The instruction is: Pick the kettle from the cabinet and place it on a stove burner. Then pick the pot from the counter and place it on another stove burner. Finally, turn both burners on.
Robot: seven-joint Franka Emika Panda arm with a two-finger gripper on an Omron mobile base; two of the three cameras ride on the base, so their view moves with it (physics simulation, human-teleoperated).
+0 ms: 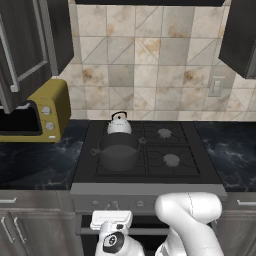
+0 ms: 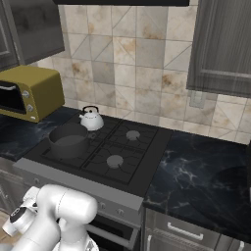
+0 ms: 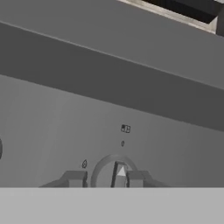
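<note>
No brand name or readable writing can be made out anywhere; on the grey front panel (image 3: 65, 113) of the stove only a few tiny marks are seen above a round knob (image 3: 114, 173), too small to be read. The gripper (image 3: 105, 178) is seen open around that knob in the hand view, one fingertip (image 3: 75, 178) set at each side of it and a pale pointer on the knob face showing between them. In the left base view the hand is placed low at the near edge of the stove, against the control panel, with the arm's white elbow bulking to its right. On the black cooktop (image 1: 185, 172) the kettle (image 1: 119, 124) is stood on the far left burner, and the pot (image 1: 118, 151) is set on the near left burner, just in front of the kettle (whether the two touch cannot be told). The two right burners, far (image 1: 164, 133) and near (image 1: 171, 160), are left bare. A yellow microwave (image 1: 47, 110) is placed on the counter (image 1: 35, 165) to the left of the stove, under the dark cabinet (image 1: 22, 45), whose upper part is cut off by the frame. Another wall cabinet (image 2: 220, 44) is hung at the right, above a wall outlet (image 1: 215, 86) on the tiled wall (image 1: 145, 60). No flame can be made out at any burner.
</note>
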